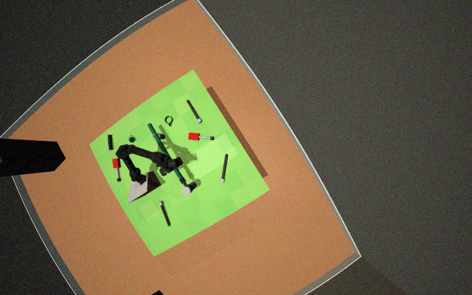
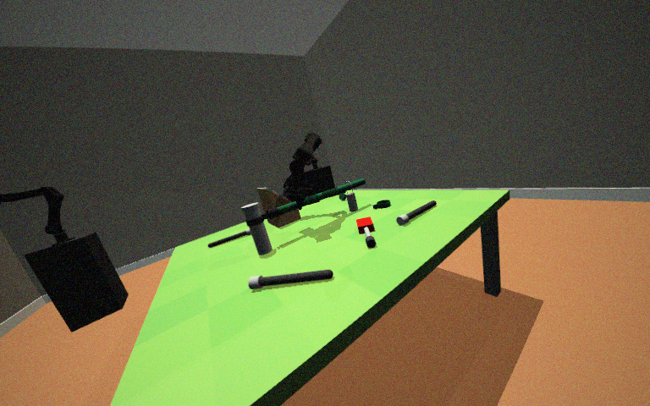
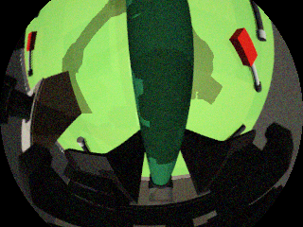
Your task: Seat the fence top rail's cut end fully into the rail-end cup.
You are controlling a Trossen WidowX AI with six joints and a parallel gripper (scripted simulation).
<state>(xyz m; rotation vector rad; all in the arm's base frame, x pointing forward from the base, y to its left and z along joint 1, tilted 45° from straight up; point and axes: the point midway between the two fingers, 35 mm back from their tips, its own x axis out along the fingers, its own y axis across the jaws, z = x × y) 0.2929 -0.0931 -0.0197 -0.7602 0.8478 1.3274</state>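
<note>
The black parallel-jaw gripper (image 1: 173, 163) is clamped partway shut on the long dark-green tubular rail (image 1: 165, 150), gripping it past mid-length. The rail runs from eleven o'clock toward five o'clock above the bright green table top (image 1: 216, 194), its lower end meeting the thick grey upright post (image 2: 258, 229) near the top
</note>
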